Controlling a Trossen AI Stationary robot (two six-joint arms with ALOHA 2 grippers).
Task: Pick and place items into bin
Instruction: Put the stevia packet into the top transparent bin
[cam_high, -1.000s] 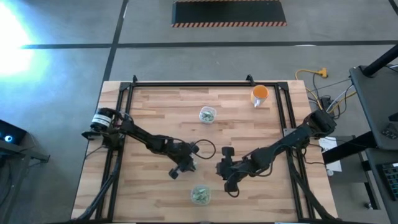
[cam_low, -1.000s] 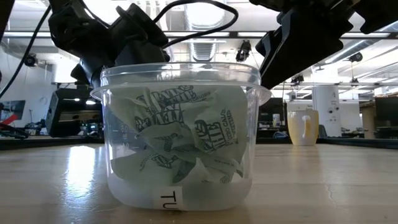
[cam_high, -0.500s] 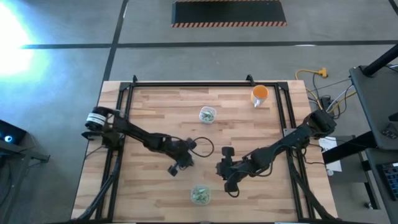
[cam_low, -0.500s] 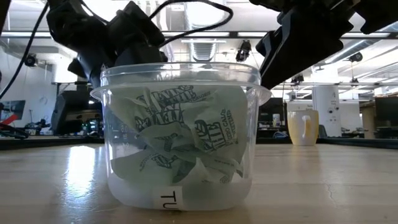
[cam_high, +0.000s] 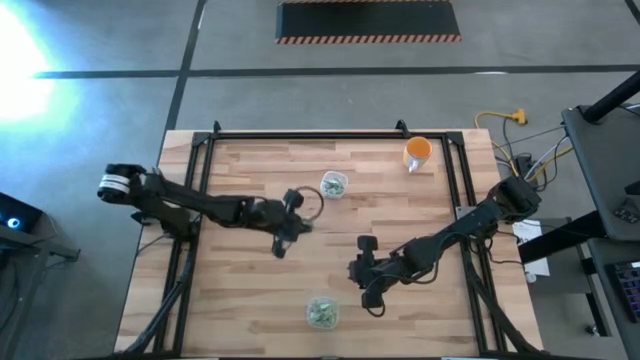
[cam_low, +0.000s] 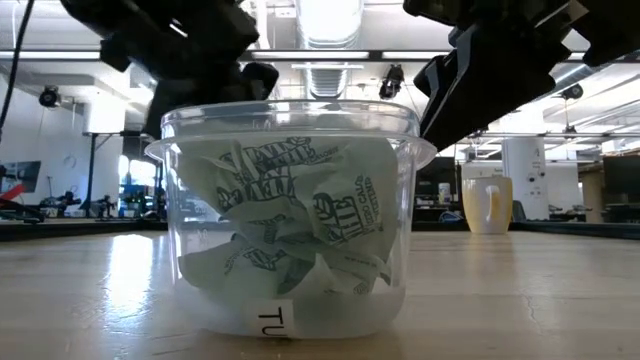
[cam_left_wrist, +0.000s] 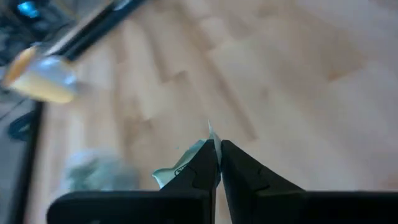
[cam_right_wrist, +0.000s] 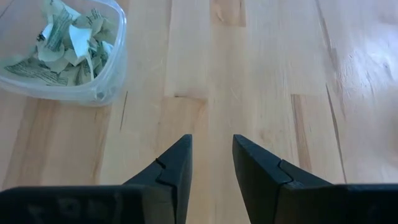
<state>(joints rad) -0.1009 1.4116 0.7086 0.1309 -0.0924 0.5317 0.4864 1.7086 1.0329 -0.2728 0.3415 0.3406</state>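
Note:
My left gripper (cam_high: 300, 226) hangs above the table's middle, shut on one pale green-and-white wrapped item (cam_left_wrist: 179, 169). Ahead of it are a clear tub (cam_high: 333, 184) holding items, also blurred in the left wrist view (cam_left_wrist: 93, 171), and an orange cup (cam_high: 418, 152). A second clear tub (cam_high: 321, 312), full of crinkly items (cam_low: 290, 215), stands on the table near the front edge. My right gripper (cam_right_wrist: 211, 168) waits open above bare wood to the right of that tub (cam_right_wrist: 62, 50). My left gripper pinches the wrapped item between its two fingers. A thin corner (cam_left_wrist: 212, 133) sticks out past the fingertips, and the rest (cam_left_wrist: 177, 171) bulges out beside one finger. The fingers come slanting down from the table's left. The item is lifted clear of the table.
The orange cup (cam_low: 487, 205) stands at the far right of the table. A black frame (cam_high: 300, 133) runs along the table's far and side edges. Bare wood lies between the two tubs.
My left gripper has risen and gone toward the table's far edge, toward the far tub, and has tipped up nearer to level. My right gripper has kept still.

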